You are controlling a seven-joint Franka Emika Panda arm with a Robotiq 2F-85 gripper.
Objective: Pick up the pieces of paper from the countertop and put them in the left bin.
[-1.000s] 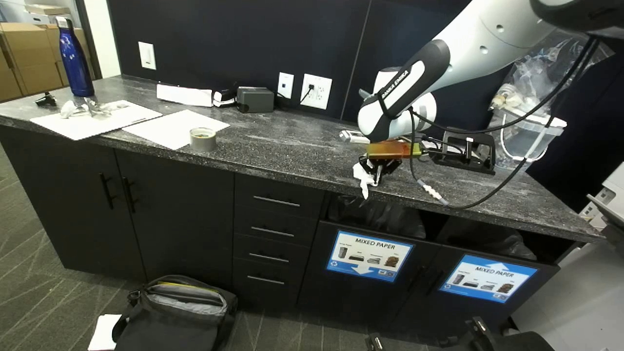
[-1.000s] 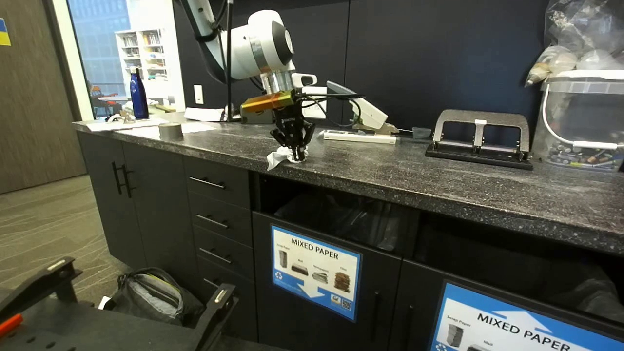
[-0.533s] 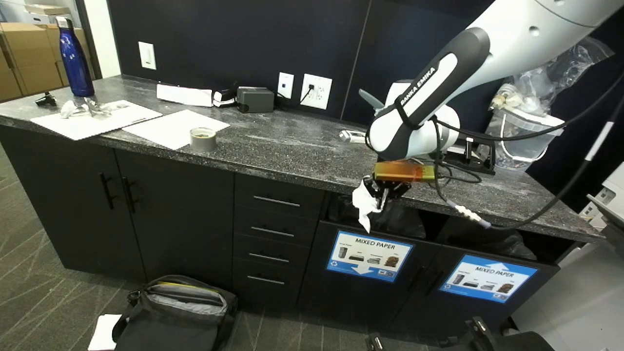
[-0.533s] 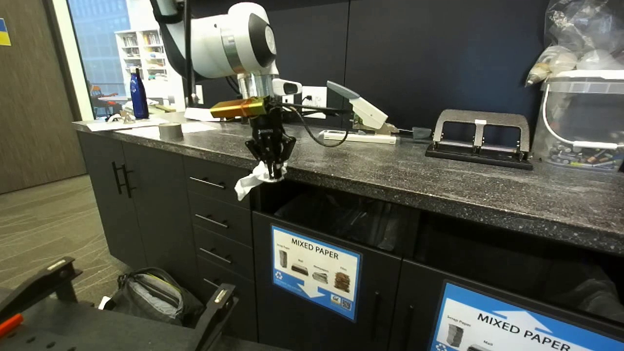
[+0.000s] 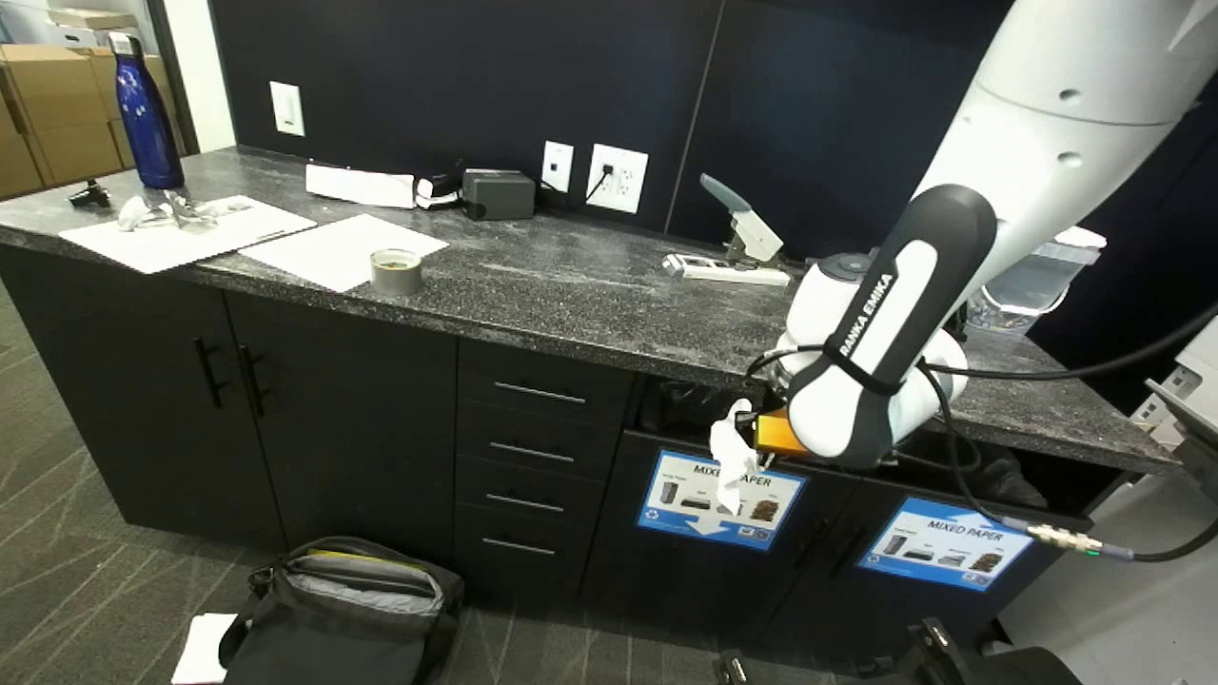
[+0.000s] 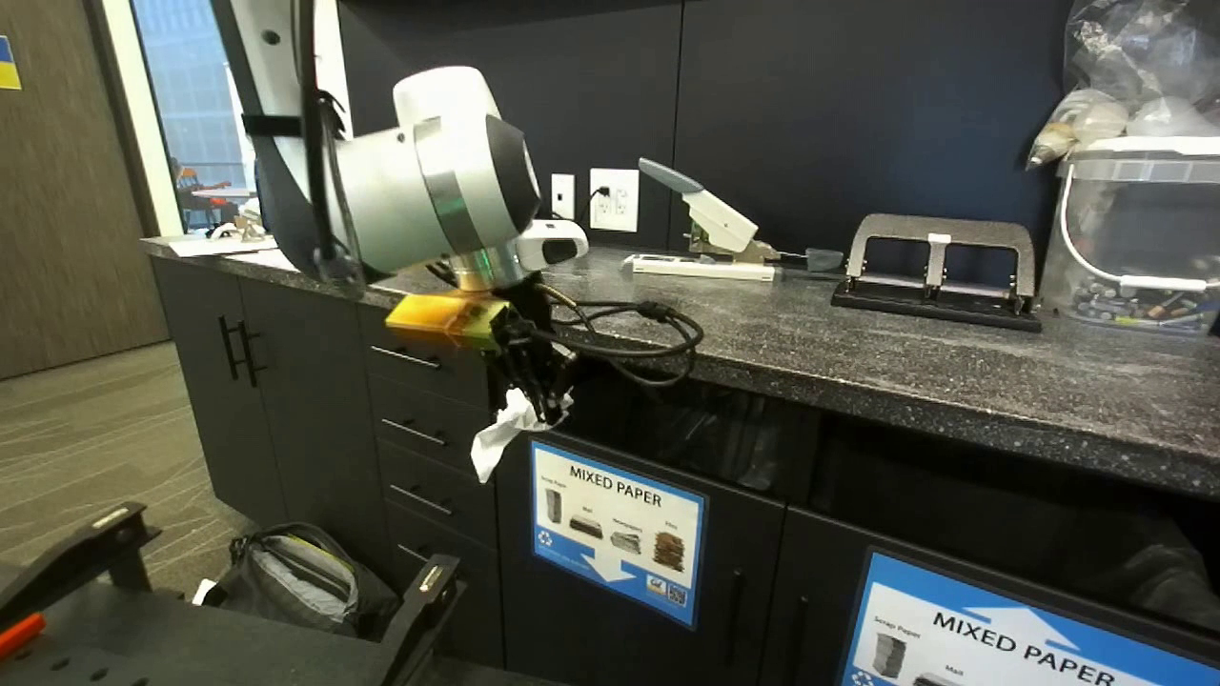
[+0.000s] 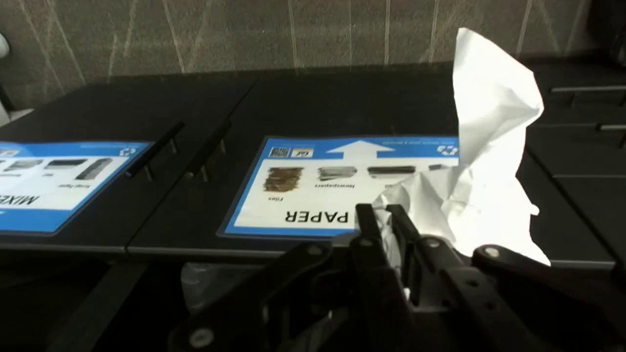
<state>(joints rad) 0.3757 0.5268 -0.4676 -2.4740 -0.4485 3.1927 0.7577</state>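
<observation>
Before the black, blue-and-white-labelled left bin (image 6: 739, 534) | crumpled white paper scrap (image 7: 484, 171) clamped in the black two-fingered gripper (image 7: 383, 215), loose end hanging outside | should be lifted over the bin's top edge, loose end included, and released only well inside.

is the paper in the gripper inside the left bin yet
No, in the wrist view the crumpled paper pinched by the gripper is outside the left bin, partly hiding its label.
</observation>
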